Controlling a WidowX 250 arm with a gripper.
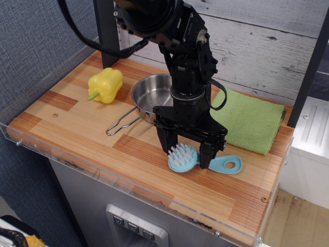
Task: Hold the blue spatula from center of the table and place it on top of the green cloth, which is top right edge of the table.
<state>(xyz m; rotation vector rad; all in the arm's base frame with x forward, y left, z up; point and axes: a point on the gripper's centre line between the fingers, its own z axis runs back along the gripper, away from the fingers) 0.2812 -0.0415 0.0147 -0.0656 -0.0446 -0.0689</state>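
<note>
The blue spatula (222, 164), a light blue brush with white bristles on its round head (181, 156), lies flat on the table (72, 128) near the front right. My gripper (185, 152) is open and low over the brush head, one finger on each side of it, fingertips close to the wood. The handle with its oval hole sticks out to the right. The green cloth (249, 123) lies flat at the back right, apart from the brush.
A steel pan (149, 92) with a wire handle stands behind the gripper, partly hidden by the arm. A yellow toy pepper (105, 85) sits at the back left. A clear acrylic rim (77, 170) edges the table front.
</note>
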